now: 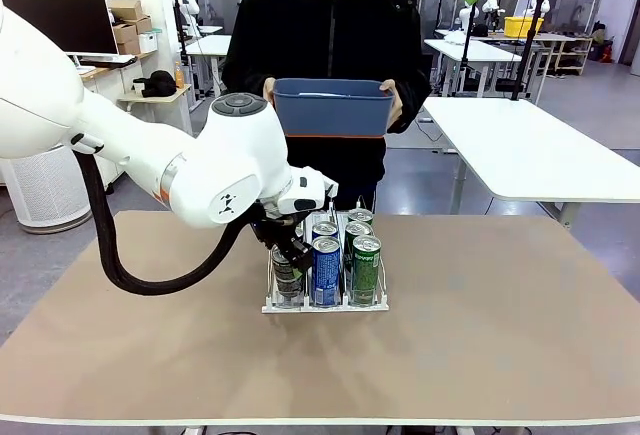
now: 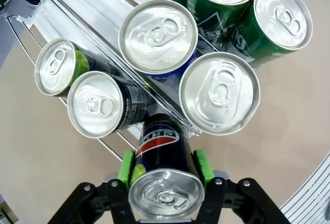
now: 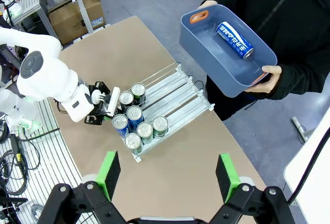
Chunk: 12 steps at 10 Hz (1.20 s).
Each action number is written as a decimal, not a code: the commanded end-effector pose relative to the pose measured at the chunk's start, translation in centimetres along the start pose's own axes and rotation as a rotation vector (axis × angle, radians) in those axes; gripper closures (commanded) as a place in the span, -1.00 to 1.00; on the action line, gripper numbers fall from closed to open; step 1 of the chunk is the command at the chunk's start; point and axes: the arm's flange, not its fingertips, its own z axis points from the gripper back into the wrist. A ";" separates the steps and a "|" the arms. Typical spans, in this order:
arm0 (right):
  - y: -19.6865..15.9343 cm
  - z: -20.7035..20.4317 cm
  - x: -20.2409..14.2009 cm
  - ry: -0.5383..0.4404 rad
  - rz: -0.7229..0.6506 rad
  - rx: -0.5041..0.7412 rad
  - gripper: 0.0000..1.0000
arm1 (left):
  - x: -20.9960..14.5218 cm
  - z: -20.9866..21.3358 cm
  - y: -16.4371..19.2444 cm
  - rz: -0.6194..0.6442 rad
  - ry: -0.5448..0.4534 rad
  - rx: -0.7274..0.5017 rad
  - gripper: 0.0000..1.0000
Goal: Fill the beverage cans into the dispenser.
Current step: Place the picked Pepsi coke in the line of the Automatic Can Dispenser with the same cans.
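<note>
Green-padded fingers of the left gripper (image 2: 165, 170) pinch a dark blue Pepsi can (image 2: 165, 147) by its sides, silver top toward the wrist camera. Can sits in line with the left lane of the dispenser (image 1: 300, 307), just beside 2 dark cans (image 2: 100, 103) in that lane; cannot tell whether its base rests on the rack. Dispenser lies midway between the left and right edges of the tabletop (image 1: 500, 355), its far end close to the far edge, lanes running near to far. Cans stand upright, bunched at its near end: blue can (image 1: 326, 270) first in the middle lane, green can (image 1: 365, 267) first in the right lane, more behind each. Far stretch of the lanes bare. Right gripper (image 3: 167, 175) hangs high over the tabletop looking down, fingers spread wide, nothing between them. Person (image 1: 330, 25) stands at the far edge, both hands (image 3: 268, 77) gripping a blue bin (image 1: 333, 107) held level above that edge. 1 loose blue can (image 3: 234, 39) lies on its side inside the bin.
</note>
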 end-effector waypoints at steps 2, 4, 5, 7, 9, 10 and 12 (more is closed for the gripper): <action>-0.1 -0.1 -0.1 -0.009 -0.007 0.004 -0.98 | 0.4 -0.8 -0.4 0.003 0.040 -0.060 -0.15; -0.1 -0.1 -0.1 -0.009 -0.007 0.004 -0.98 | 0.0 -0.5 0.1 0.007 0.013 -0.012 -0.15; -0.1 -0.1 -0.1 -0.009 -0.007 0.004 -0.98 | 0.0 -0.5 0.1 0.007 0.013 -0.012 -0.15; -0.1 -0.1 -0.1 -0.009 -0.007 0.004 -0.98 | 0.0 -0.5 0.1 0.007 0.013 -0.012 -0.15; -0.1 -0.1 -0.1 -0.009 -0.007 0.004 -0.98 | 0.0 -1.6 0.7 0.004 0.045 -0.057 -0.15; -0.1 -0.1 -0.1 -0.009 -0.007 0.004 -0.98 | -0.2 -2.4 0.5 -0.005 0.060 -0.042 -0.15; -0.1 -0.1 -0.1 -0.009 -0.007 0.004 -0.98 | -0.3 -3.0 0.4 -0.006 0.068 -0.027 -0.15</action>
